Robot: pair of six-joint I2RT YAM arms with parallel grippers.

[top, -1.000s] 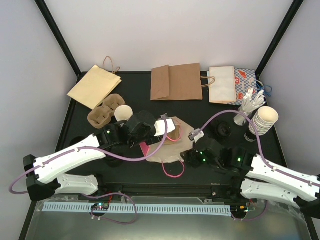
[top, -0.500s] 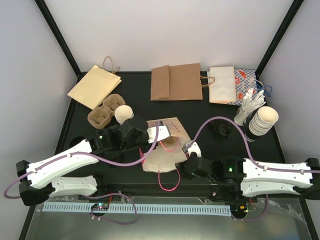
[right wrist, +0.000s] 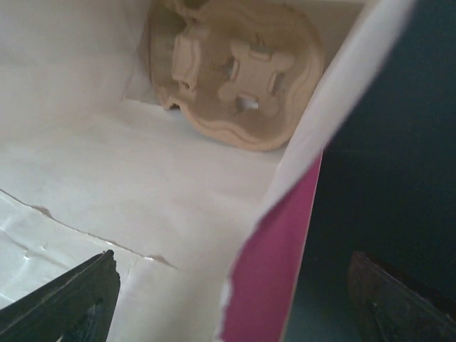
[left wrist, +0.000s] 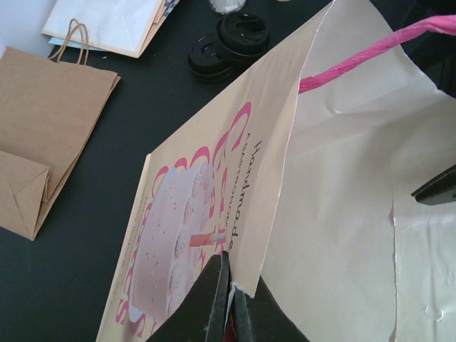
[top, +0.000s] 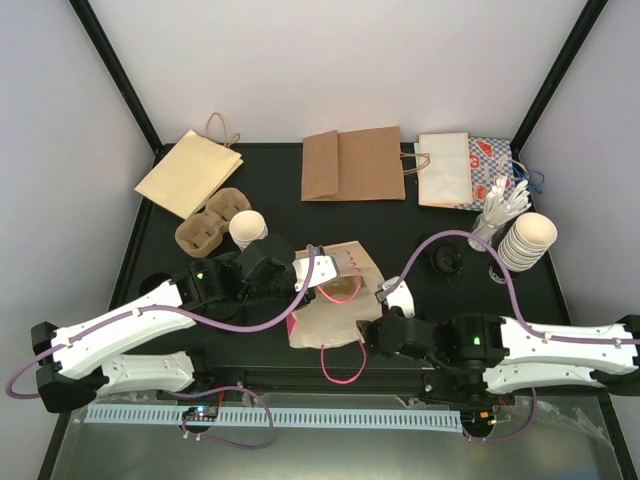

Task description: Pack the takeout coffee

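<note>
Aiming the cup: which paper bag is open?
The cream paper bag with pink handles and cake print, nearest the arms; the left gripper pinches its rim. The tan paper bag, brown paper bag and white paper bag behind lie flat.

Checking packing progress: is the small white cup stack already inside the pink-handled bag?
No: the small white cup stack stands on the table near the cardboard cup carrier, outside the pink-handled bag.

5 paper bags point(top: 352, 163), 2 carriers point(top: 210, 222), 2 lids point(left wrist: 243, 30), 2 cup stacks point(top: 527, 240).
</note>
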